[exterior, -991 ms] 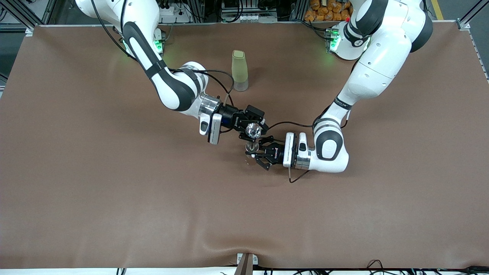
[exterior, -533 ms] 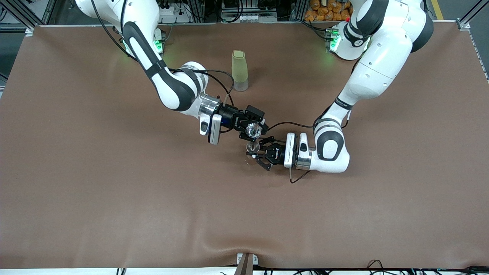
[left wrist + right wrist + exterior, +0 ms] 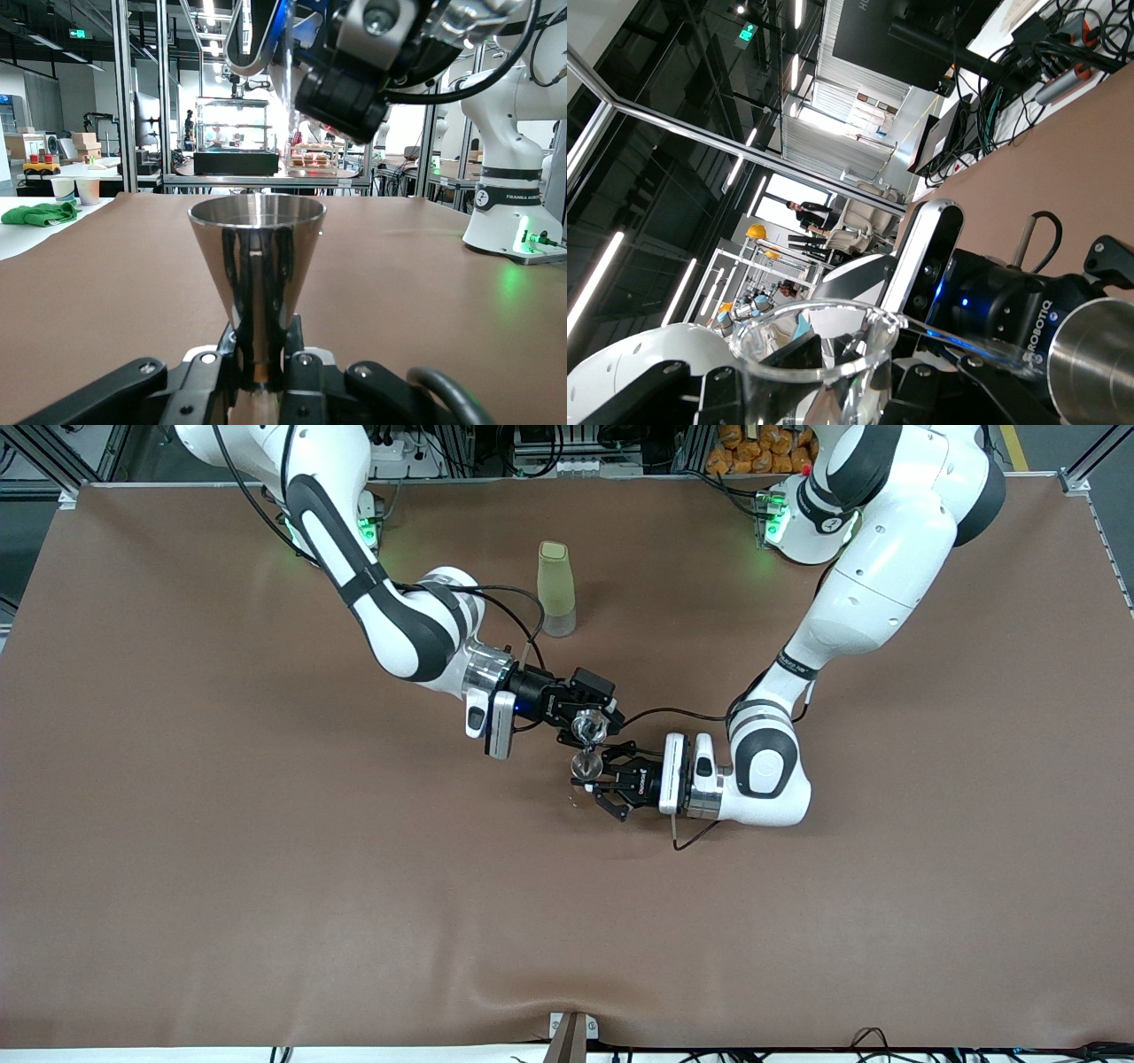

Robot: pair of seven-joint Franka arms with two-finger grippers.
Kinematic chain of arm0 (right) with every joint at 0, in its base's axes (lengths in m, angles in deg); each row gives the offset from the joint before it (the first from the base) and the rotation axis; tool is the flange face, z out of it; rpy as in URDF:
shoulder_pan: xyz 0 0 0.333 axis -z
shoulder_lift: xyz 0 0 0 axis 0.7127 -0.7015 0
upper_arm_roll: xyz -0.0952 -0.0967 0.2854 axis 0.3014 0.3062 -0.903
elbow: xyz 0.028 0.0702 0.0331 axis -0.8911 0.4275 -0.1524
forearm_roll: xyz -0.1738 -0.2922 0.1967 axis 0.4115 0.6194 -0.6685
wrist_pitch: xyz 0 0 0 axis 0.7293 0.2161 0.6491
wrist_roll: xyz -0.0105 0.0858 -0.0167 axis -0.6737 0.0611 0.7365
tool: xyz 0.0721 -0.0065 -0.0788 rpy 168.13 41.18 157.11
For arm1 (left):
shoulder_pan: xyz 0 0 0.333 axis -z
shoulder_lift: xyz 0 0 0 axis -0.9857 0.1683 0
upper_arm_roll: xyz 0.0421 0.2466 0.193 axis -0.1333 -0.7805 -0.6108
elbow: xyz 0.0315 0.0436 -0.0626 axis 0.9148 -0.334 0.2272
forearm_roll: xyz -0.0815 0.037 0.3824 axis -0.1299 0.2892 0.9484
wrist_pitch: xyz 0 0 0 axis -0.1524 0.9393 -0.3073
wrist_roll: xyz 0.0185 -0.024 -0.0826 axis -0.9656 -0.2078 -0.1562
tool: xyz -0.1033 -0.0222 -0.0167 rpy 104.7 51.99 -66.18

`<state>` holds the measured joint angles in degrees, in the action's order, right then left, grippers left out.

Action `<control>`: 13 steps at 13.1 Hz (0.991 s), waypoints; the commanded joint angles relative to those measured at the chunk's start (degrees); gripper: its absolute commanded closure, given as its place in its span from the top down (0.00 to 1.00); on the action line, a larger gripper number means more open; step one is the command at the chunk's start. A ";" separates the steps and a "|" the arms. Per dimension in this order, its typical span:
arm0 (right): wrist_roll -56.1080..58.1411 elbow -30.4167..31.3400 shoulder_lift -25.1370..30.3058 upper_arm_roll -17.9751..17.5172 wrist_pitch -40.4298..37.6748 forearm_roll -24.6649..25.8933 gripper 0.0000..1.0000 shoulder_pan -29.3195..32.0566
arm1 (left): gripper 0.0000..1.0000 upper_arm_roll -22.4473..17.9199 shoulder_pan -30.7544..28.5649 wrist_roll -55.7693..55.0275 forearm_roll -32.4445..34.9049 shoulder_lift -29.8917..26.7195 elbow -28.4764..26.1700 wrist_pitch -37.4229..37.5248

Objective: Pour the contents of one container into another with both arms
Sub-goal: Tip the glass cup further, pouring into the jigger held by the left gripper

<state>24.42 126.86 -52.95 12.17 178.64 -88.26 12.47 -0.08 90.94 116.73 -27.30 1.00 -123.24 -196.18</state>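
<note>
My left gripper (image 3: 595,781) (image 3: 261,376) is shut on the narrow stem of a shiny metal cone cup (image 3: 585,764) (image 3: 257,257) (image 3: 1099,363), holding it upright near the table's middle. Just above it, my right gripper (image 3: 592,717) (image 3: 819,394) (image 3: 354,80) is shut on a clear glass beaker (image 3: 588,730) (image 3: 819,354), tipped with its lip over the cup's mouth. A thin clear stream (image 3: 288,97) seems to run from the lip down toward the cup.
A tall yellowish tumbler (image 3: 555,589) stands farther from the front camera, between the arms' bases. Small specks (image 3: 574,803) lie on the brown mat (image 3: 266,868) beside the left gripper. The right arm's base (image 3: 514,221) glows green. A green cloth (image 3: 35,213) and paper cups (image 3: 75,189) sit off the mat.
The right wrist has barely moved and still holds the beaker tipped over the metal cup. The left arm has stayed still.
</note>
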 commanded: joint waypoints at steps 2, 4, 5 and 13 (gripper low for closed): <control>-2.41 1.01 1.23 -0.70 -0.06 -1.29 0.00 -0.06 | 0.00 0.37 -0.79 1.77 -1.77 -2.02 -2.33 0.45; -3.21 1.01 1.23 -1.14 -0.06 -1.29 0.00 -0.06 | 0.00 0.37 -0.79 1.77 -1.77 -2.11 -2.33 0.45; -3.39 1.01 1.23 -1.23 -0.06 -1.37 0.00 0.02 | 0.00 0.37 -0.87 1.77 -1.77 -2.20 -2.33 0.45; 15.89 0.74 1.49 -0.62 0.12 3.54 0.00 1.07 | 0.00 0.37 -0.79 1.78 -1.77 -2.28 -2.42 0.54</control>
<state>31.77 126.79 -52.87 11.49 178.65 -86.61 12.65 -0.03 90.69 116.73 -27.30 0.56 -123.39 -196.18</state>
